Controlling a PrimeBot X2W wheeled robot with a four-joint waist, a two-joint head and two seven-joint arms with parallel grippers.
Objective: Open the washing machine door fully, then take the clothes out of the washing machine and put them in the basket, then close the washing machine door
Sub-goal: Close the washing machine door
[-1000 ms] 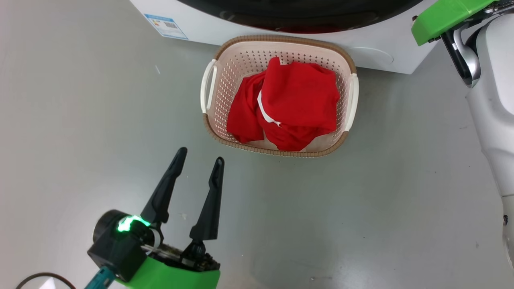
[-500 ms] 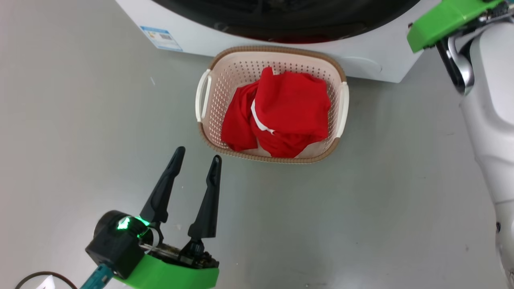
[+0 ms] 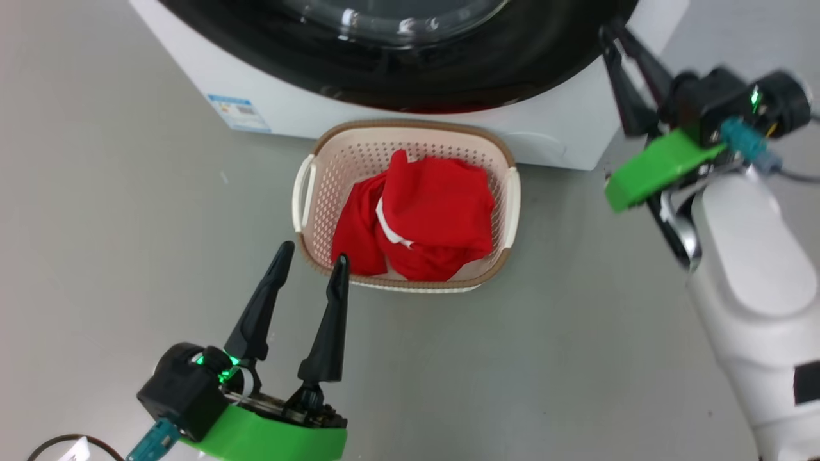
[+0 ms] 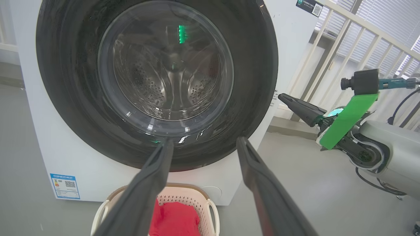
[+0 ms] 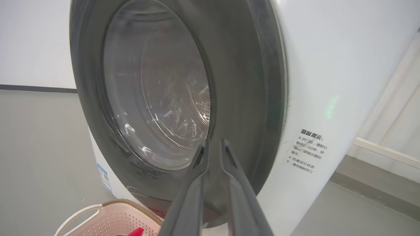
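The closing step seems to be ending: bright red clothes (image 3: 435, 211) are lying in the cream perforated plastic basket (image 3: 416, 144). The right pincer (image 5: 212, 144), barely parted and empty, is hovering by the 3 o'clock edge of the round black-rimmed glass washing machine door (image 4: 65, 82). The left pincer (image 3: 315, 253) is gaping, empty. The next move likely calls for confirming the latch.

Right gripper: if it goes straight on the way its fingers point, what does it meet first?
The right gripper points at the washing machine door, low on its black rim, so it would likely meet that rim first. Nothing shows in between, though depth is hard to judge.
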